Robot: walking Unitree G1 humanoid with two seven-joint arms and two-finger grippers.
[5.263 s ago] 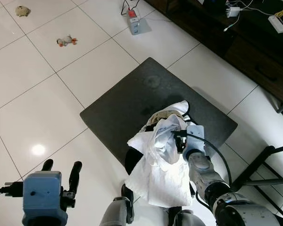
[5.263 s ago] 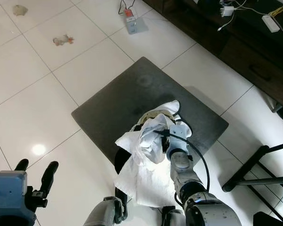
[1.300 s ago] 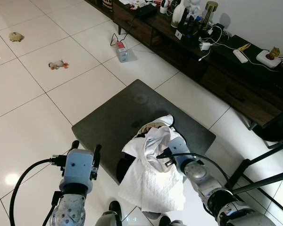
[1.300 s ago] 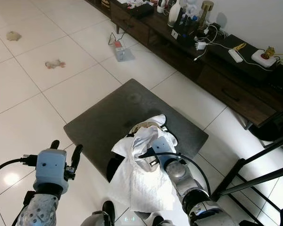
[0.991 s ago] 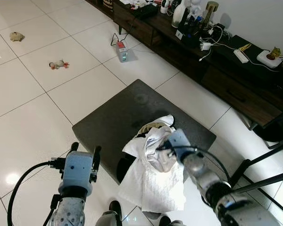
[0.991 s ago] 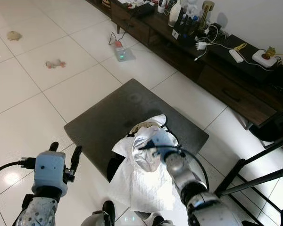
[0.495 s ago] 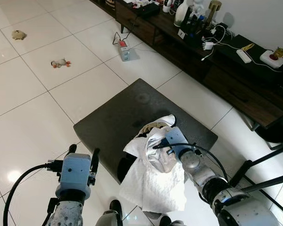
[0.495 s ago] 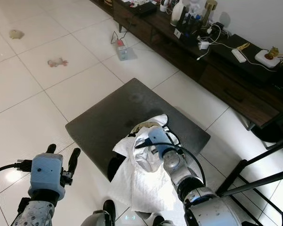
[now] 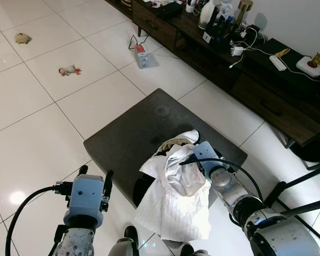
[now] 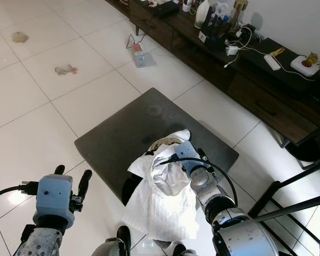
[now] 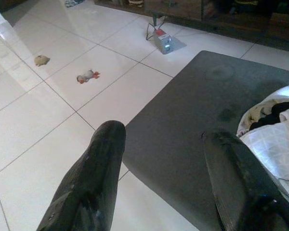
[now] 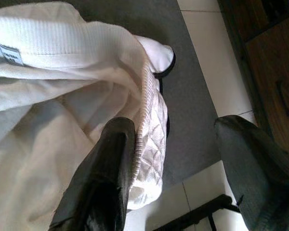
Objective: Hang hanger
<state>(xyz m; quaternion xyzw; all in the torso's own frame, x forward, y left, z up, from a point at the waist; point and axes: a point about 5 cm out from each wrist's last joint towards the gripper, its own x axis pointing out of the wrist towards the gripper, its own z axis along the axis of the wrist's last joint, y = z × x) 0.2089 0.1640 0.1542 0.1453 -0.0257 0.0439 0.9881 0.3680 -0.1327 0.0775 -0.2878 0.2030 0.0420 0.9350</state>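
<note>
Hanger itself can't be made out; white garment (image 9: 173, 197) lies beneath the right gripper (image 12: 168, 168), fingers spread, above the dark mat (image 9: 133, 133). Left gripper (image 11: 161, 178) waits open, near left.

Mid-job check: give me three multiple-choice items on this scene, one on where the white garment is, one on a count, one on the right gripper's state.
1. The white garment lies:
A. at the dark mat's near edge
B. on the dark cabinet
C. beside the power strip

2. Small toys on the floor tiles:
A. none
B. two
C. five

3. The right gripper is:
A. shut
B. open against the garment
C. holding a toy

Answers: 1 A, it drapes over the dark mat. 2 B, one toy and another. 3 B, the fingers stand apart.
</note>
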